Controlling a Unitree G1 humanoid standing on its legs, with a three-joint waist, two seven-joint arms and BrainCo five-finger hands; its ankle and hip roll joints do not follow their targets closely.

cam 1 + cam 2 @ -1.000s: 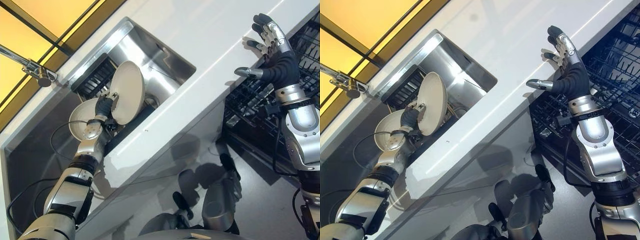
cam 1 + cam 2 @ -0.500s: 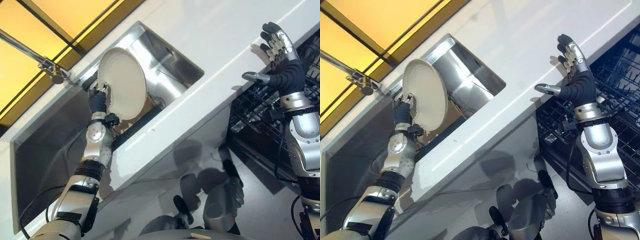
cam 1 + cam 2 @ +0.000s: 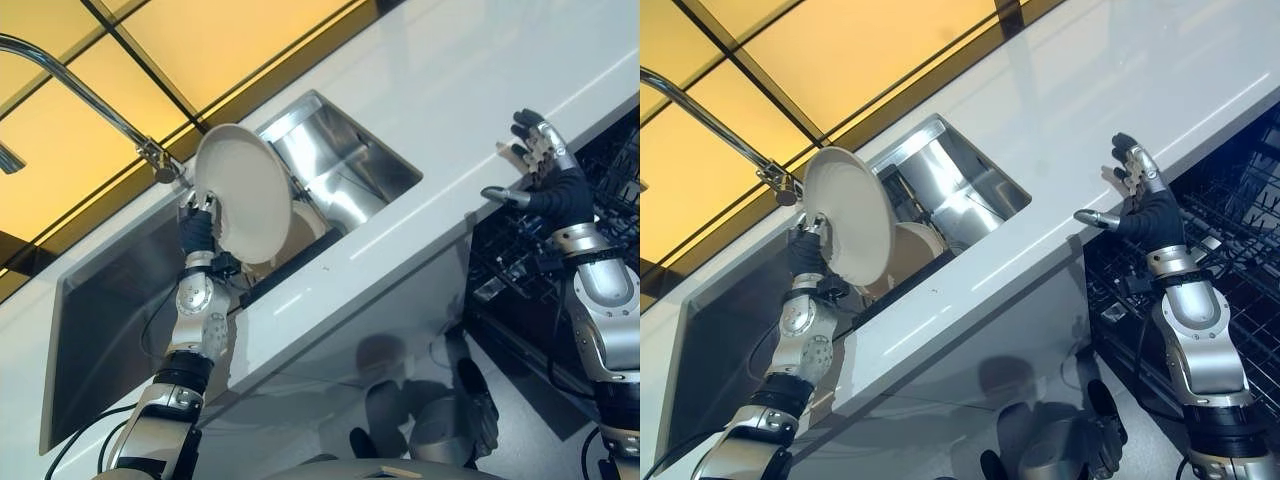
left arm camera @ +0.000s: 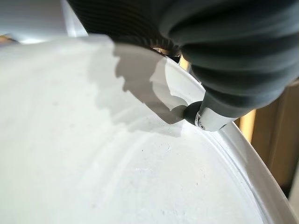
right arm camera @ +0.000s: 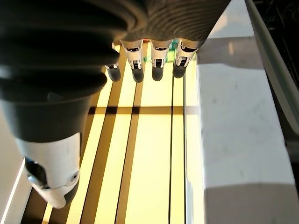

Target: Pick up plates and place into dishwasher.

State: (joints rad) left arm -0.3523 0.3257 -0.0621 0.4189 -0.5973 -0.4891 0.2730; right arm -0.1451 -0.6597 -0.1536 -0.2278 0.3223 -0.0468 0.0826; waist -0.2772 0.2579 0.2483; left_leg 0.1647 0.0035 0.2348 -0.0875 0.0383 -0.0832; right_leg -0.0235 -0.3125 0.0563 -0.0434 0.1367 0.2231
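Note:
My left hand [image 3: 196,228] is shut on the rim of a white plate [image 3: 245,192], holding it tilted on edge above the steel sink [image 3: 355,172]. In the left wrist view the thumb [image 4: 210,119] presses on the plate's inner face [image 4: 117,177]. Another pale plate [image 3: 912,250] lies lower in the sink, partly hidden behind the held one. My right hand [image 3: 553,182] hangs open over the white counter's [image 3: 480,90] edge, fingers [image 5: 145,65] spread, above the open dishwasher's dark wire rack [image 3: 520,270].
A curved steel faucet [image 3: 80,85] rises at the upper left beside the sink. Yellow wall panels [image 3: 220,40] with dark seams run behind the counter. The dishwasher rack [image 3: 1240,230] stands pulled out at the right.
My left hand has lifted the plate up out of the sink, partly hiding the second plate below. The camera has tilted, shifting the whole scene. The right hand stays open by the counter edge.

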